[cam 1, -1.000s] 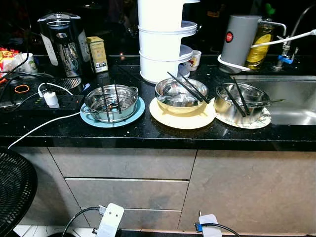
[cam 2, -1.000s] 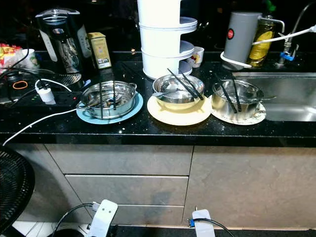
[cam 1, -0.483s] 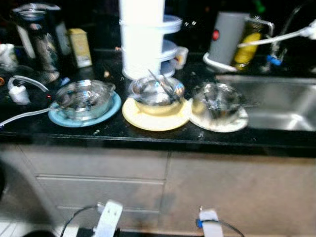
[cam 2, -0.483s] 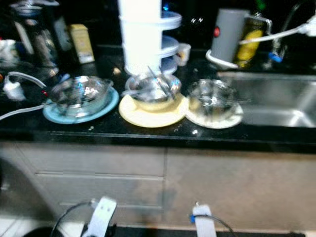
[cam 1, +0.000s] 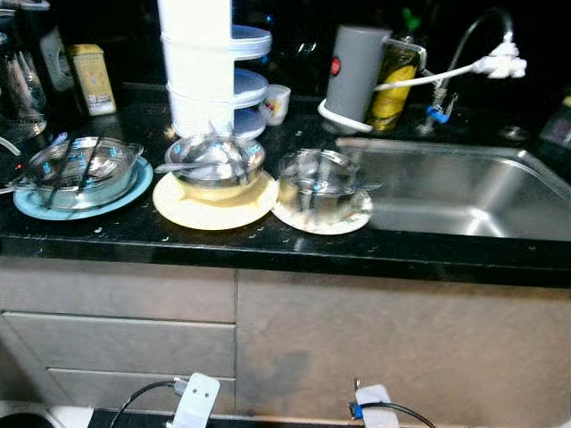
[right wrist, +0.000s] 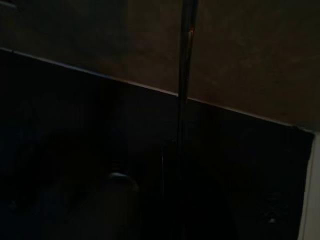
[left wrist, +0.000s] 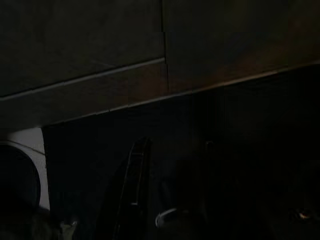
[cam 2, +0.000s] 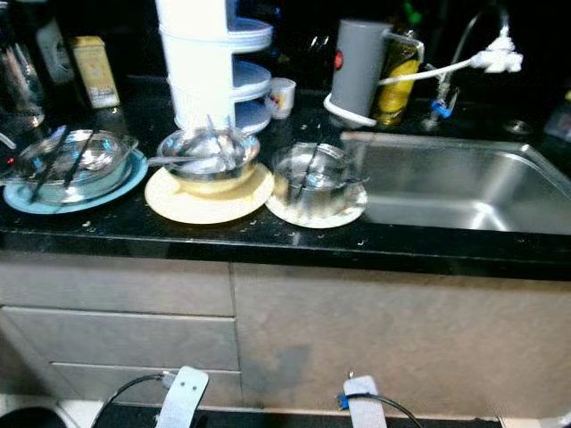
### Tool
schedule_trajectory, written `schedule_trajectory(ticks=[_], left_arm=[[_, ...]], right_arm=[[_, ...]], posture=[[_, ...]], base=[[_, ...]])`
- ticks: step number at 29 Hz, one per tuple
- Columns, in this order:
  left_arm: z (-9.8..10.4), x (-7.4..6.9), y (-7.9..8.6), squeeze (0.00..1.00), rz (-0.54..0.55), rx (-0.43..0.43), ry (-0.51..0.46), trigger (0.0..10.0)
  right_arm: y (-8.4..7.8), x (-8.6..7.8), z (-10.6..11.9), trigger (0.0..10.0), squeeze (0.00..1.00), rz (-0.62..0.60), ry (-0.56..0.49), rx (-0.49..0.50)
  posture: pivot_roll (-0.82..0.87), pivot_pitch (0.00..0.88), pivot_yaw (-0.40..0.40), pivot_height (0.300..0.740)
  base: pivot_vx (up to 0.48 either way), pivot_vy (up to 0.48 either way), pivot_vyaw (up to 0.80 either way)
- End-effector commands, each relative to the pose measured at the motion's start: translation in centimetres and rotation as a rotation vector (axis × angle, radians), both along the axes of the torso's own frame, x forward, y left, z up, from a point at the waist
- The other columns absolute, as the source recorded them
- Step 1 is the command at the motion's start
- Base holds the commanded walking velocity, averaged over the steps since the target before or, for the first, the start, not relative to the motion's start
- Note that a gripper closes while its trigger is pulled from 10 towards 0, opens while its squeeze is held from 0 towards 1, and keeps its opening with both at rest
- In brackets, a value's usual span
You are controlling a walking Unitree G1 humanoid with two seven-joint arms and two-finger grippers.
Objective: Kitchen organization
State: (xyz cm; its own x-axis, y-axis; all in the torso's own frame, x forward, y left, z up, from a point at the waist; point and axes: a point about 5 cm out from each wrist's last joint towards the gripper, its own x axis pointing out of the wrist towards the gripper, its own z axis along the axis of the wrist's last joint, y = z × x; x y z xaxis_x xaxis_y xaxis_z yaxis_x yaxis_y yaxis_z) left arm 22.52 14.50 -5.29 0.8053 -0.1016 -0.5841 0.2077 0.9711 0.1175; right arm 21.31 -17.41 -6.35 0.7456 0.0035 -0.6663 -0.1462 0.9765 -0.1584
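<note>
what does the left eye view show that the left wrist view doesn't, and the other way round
Left eye view: the black counter carrying steel bowls on a blue plate, a yellow plate and a white plate, plus the white tiered stand, the grey canister and the sink.
Left wrist view: very dark; the left gripper hangs low, near a pale patch of floor.
Shared: the grey cabinet fronts under the counter, with their seams.

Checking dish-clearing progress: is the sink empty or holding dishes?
Empty: the sink basin shows bare steel; all three bowls sit on the counter.
</note>
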Motion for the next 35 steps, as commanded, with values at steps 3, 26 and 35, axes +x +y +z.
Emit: schedule_trajectory(ticks=[3, 26, 35], left_arm=[[-0.44, -0.64, -0.30, 0.00, 0.011, -0.018, 0.023, 10.0], [-0.21, -0.36, -0.28, 0.00, 0.009, -0.022, 0.011, 10.0], [-0.18, -0.32, -0.40, 0.00, 0.006, -0.026, 0.010, 10.0]], right_arm=[[-0.43, -0.37, -0.18, 10.0, 0.00, -0.002, 0.012, -0.011], [-0.41, -0.38, -0.18, 10.0, 0.00, 0.006, 0.011, -0.012], [-0.37, -0.35, -0.17, 10.0, 0.00, 0.005, 0.010, -0.011]], posture=[[-0.12, 0.101, -0.060, 0.740], [-0.12, 0.091, -0.057, 0.740], [-0.12, 0.091, -0.055, 0.740]], base=[[0.000, -0.390, 0.00], [0.000, -0.387, 0.00], [0.000, -0.388, 0.00]])
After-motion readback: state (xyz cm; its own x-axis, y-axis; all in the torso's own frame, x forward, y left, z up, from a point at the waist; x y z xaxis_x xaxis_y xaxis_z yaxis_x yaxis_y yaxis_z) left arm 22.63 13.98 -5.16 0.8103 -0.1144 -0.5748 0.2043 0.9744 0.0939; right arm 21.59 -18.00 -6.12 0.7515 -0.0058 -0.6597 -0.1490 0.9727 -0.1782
